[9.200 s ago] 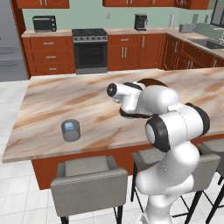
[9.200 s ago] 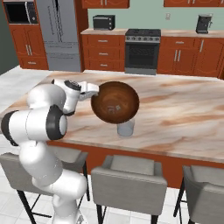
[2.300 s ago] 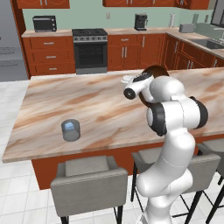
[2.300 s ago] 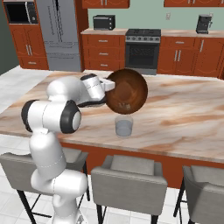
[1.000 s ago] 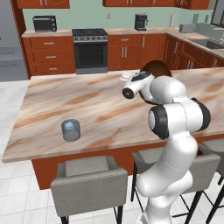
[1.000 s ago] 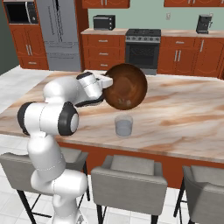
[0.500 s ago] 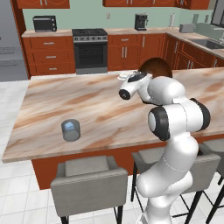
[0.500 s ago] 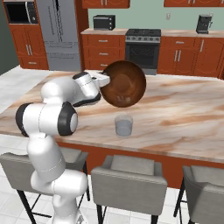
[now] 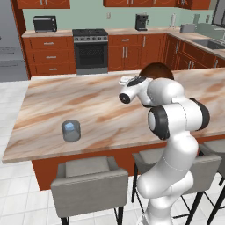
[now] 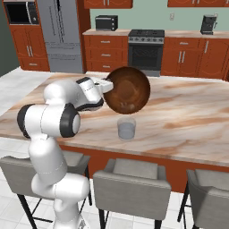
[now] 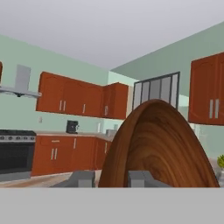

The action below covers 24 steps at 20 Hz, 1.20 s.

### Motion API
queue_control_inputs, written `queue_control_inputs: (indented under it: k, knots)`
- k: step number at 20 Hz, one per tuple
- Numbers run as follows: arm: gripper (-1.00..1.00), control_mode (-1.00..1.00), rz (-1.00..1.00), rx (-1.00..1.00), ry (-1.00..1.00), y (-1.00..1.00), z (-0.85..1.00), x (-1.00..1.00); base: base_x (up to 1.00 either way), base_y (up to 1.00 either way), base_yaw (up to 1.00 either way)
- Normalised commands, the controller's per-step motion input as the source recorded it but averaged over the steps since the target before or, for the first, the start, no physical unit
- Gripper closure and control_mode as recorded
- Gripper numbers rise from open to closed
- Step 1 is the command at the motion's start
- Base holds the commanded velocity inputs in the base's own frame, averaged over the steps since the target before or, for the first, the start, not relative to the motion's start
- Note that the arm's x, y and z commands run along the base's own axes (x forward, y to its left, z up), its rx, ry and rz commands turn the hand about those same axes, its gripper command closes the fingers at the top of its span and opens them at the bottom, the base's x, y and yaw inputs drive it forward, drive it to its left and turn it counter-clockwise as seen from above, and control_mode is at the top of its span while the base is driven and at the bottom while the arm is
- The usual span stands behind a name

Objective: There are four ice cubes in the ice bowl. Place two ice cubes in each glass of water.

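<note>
My gripper (image 10: 108, 85) is shut on the rim of the ice bowl (image 10: 129, 90), a round dark brown bowl held up on its edge above the counter, its inside facing the right base view. In the hand view the fingertips (image 11: 83, 178) pinch the ice bowl's (image 11: 162, 144) rim. One grey glass of water (image 10: 126, 128) stands on the counter just below the tilted bowl. Another glass of water (image 9: 71, 131) stands far to the left of the arm, with a pale blue ice cube (image 9: 69, 127) in it. The ice bowl (image 9: 154, 70) peeks out behind the arm.
The marble island counter (image 10: 192, 120) stretches wide to both sides. Grey stools (image 10: 126, 179) line its near edge. A stove (image 9: 90, 50) and red-brown cabinets stand along the back wall.
The hand and the tilted bowl have shifted slightly to the right over the counter. The glasses have not moved.
</note>
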Motion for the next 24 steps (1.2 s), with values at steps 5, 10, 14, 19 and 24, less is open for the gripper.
queue_control_inputs:
  k: [5, 10, 14, 19, 24]
  knots:
    - [1.0, -1.0, 0.0, 0.04, -0.07, -0.16, -0.2, 0.0, 0.0, 0.0, 0.0]
    - [1.0, -1.0, 0.0, 0.01, -0.1, -0.01, -0.3, 0.0, 0.0, 0.0, 0.0]
    - [1.0, -1.0, 0.0, 0.02, -0.16, 0.0, -0.3, 0.0, 0.0, 0.0, 0.0]
    - [1.0, -1.0, 0.0, 0.04, -0.2, 0.0, -0.3, 0.0, 0.0, 0.0, 0.0]
    - [1.0, -1.0, 0.0, 0.12, -0.31, -0.07, -0.32, 0.0, 0.0, 0.0, 0.0]
